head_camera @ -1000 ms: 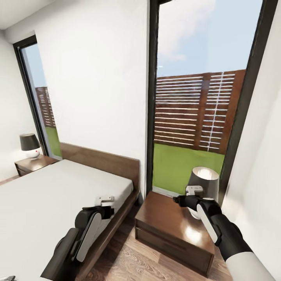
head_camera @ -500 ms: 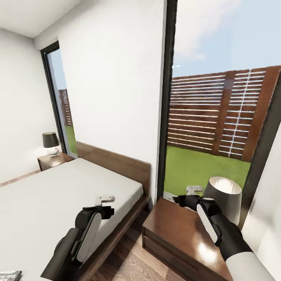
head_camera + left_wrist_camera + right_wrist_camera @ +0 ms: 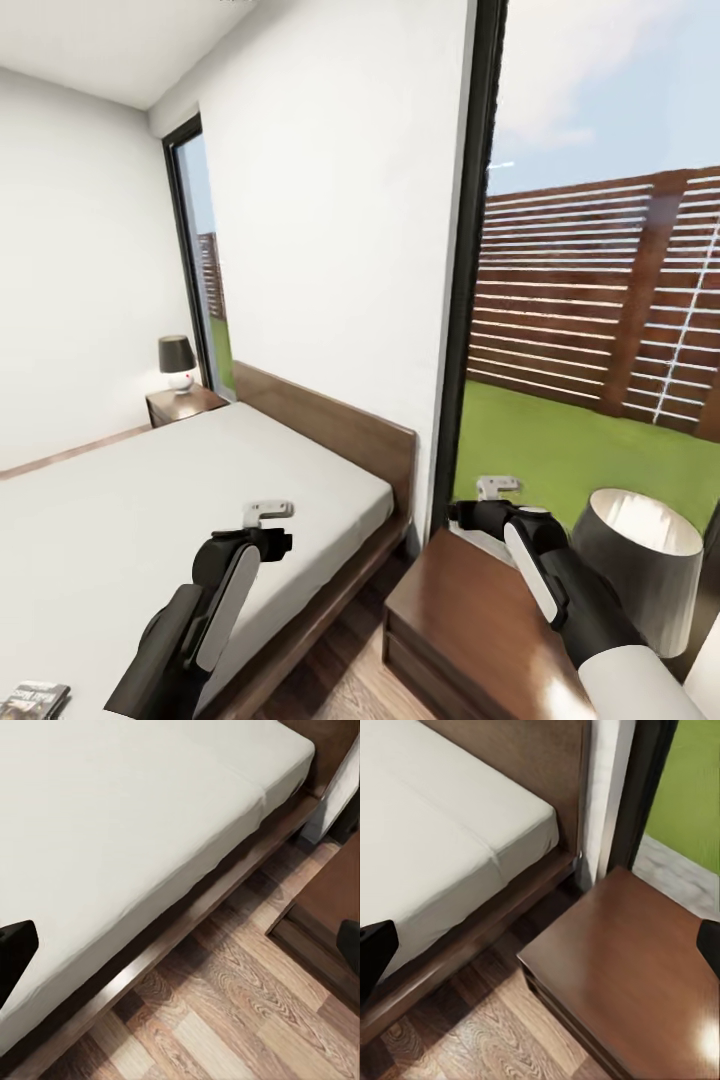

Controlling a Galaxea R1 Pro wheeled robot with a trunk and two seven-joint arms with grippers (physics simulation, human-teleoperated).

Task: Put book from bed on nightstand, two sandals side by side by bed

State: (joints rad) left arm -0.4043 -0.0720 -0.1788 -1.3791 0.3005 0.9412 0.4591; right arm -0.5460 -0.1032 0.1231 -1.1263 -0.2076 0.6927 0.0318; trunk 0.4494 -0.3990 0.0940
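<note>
We held our left gripper (image 3: pixel 268 511) over the bed (image 3: pixel 150 500) and our right gripper (image 3: pixel 497 487) above the nightstand (image 3: pixel 480 620); both jaws stood spread wide, empty, touching nothing.

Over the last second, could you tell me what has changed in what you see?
The view has swung left: the bed, far nightstand and near lamp slid right in the picture, and the book came into sight at the mattress corner. Both claws, left and right, hold their pose, empty.

Book (image 3: pixel 33 697) on bed (image 3: pixel 120 500); lamp (image 3: pixel 635 560) on nightstand (image 3: pixel 480 630).
</note>
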